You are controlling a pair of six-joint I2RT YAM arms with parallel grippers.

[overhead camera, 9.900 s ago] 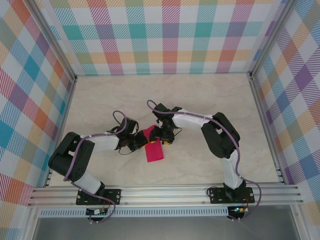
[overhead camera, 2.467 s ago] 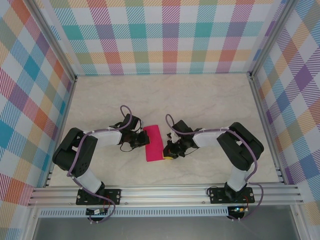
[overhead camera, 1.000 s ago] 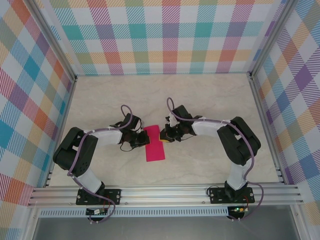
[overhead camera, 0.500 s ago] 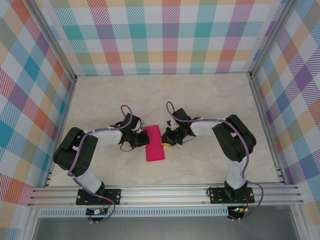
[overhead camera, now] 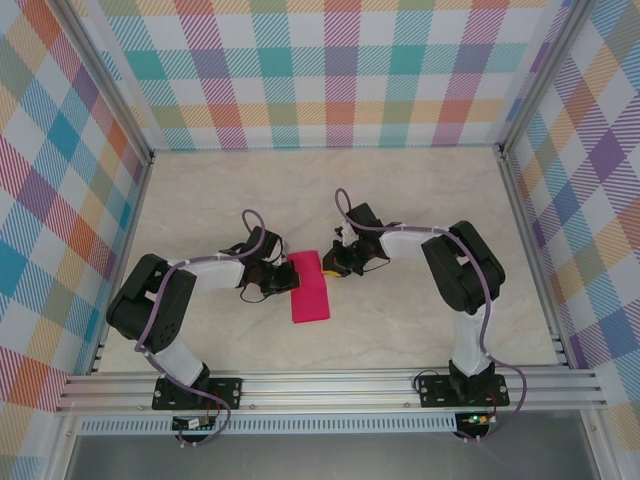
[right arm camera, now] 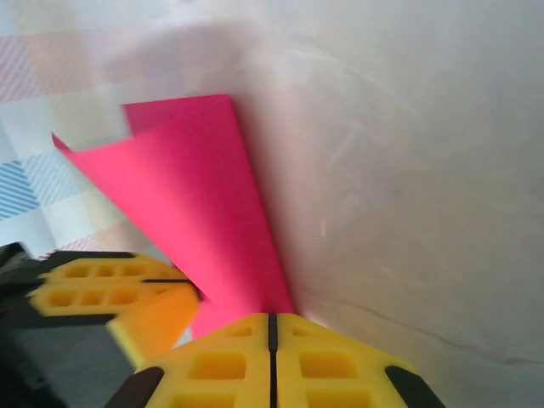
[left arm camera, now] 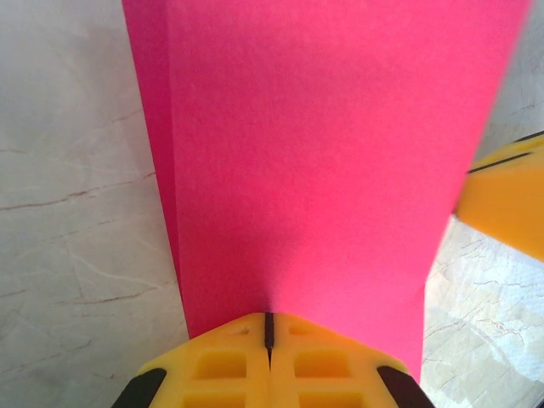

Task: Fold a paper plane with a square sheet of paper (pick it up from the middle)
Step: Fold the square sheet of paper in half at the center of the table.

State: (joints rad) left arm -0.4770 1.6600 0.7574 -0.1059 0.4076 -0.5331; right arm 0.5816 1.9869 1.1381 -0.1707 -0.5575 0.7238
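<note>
Marbled table [overhead camera: 420, 200] inside plaid walls [overhead camera: 340, 70] is carrying the folded sheet, both grippers bearing on it.
Mid-table, the square sheet of paper [overhead camera: 309, 288] is lying as a narrow magenta strip. The left gripper [left arm camera: 268, 327] is pressing on one long edge with jaws closed together. The right gripper [right arm camera: 273, 327], jaws meeting with nothing in the seam, is touching the opposite edge. Risk: layers are splaying at the far corner in the right wrist view, so uneven pushing could skew the crease or slide the strip. Both grippers are hiding the contact; layer count underneath is unreadable.
</note>
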